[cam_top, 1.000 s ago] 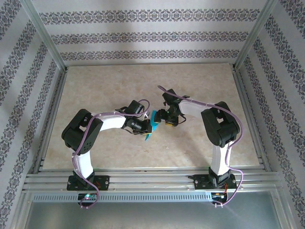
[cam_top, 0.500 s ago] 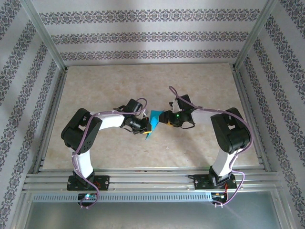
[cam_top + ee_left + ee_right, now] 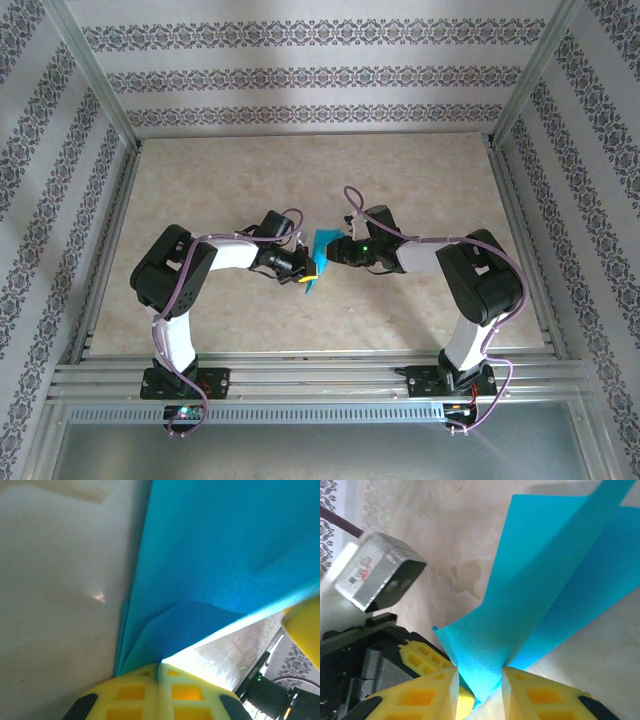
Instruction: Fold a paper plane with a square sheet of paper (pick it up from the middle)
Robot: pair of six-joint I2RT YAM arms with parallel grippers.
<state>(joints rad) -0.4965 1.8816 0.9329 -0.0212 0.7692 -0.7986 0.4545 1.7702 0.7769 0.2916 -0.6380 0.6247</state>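
2 wrist views differ: left gripper [image 3: 159, 667] clamps the square sheet of paper [image 3: 225, 555]; right gripper [image 3: 479, 679] straddles it, jaws apart.

Your right arm has dropped flatter, its elbow swung out toward the right of the frame. The right hand [image 3: 340, 252] has pushed left up to the folded teal paper [image 3: 320, 250], and its fingers [image 3: 435, 685] have narrowed to straddle the paper's lower fold.
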